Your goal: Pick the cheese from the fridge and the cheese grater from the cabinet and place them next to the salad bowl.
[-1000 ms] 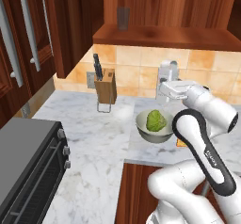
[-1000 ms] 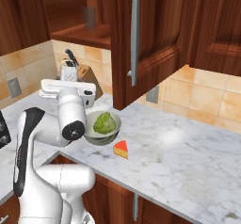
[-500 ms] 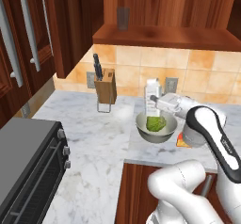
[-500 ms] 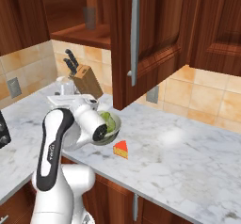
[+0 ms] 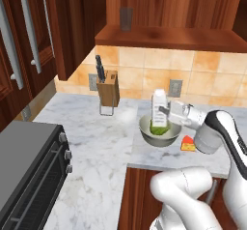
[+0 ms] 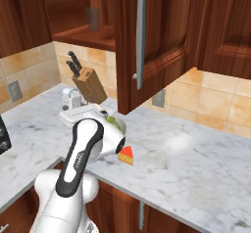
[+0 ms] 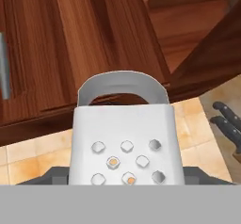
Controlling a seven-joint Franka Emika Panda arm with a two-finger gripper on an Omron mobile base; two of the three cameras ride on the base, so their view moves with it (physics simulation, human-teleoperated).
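While the arm reaches out level over the counter (image 5: pixel 96 142), the claw (image 5: pixel 164 111) has the cheese grater (image 5: pixel 159 109) clamped between its fingers, which stand wide apart against the grater's broad sides. The grater is upright, clear of the counter, loop handle up. In the hand view the grater (image 7: pixel 126 143) sits directly ahead of the claw, handle arching at its top and perforations facing the camera; the finger tips are barely visible at its lower corners.

Lower than the claw and off to its side: the salad bowl (image 5: pixel 159 136), with the lettuce head (image 5: pixel 157 126) partly hidden by the grater in the left base view. Whether grater and lettuce touch cannot be told. From the right base view the grater (image 6: pixel 72 101) shows behind the arm, with the bowl rim (image 6: pixel 121 125) peeking out beside it.

The cheese (image 5: pixel 188 144) lies on the counter just beside the bowl, on the arm's side of the claw and lower; also seen at (image 6: pixel 126 154).

Beyond the claw, by the tiled wall: knife block (image 5: pixel 107 88). Above the claw: the cabinet (image 5: pixel 169 11) with its shelf niche, a dark cup (image 5: pixel 126 19) standing on it.
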